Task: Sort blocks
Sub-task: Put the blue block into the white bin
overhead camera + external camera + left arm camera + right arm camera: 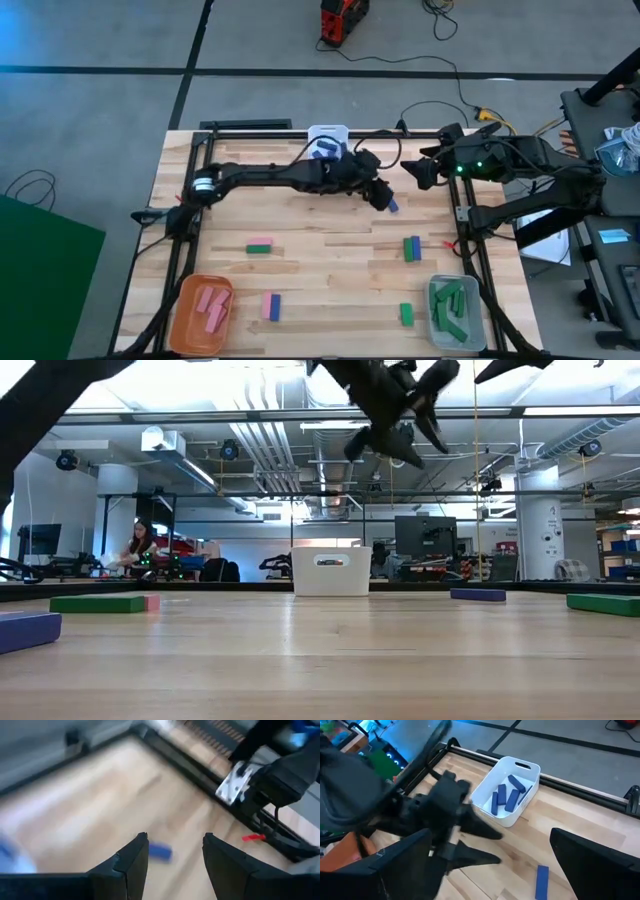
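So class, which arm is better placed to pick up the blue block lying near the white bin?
The left. Its hand hovers open right above the blue block, near the white bin. The right hand waits off by the table's edge.

One bin [327, 140] sits at the back of the bench [320, 230], with bins at the front left corner [203, 314] and front right corner [459, 313]. Blocks lie in all three. Other blocks [260, 246] lie between them on the bench.

Three bins [203, 312]; two arms [270, 176]; loose blocks [260, 247] on table: eight.
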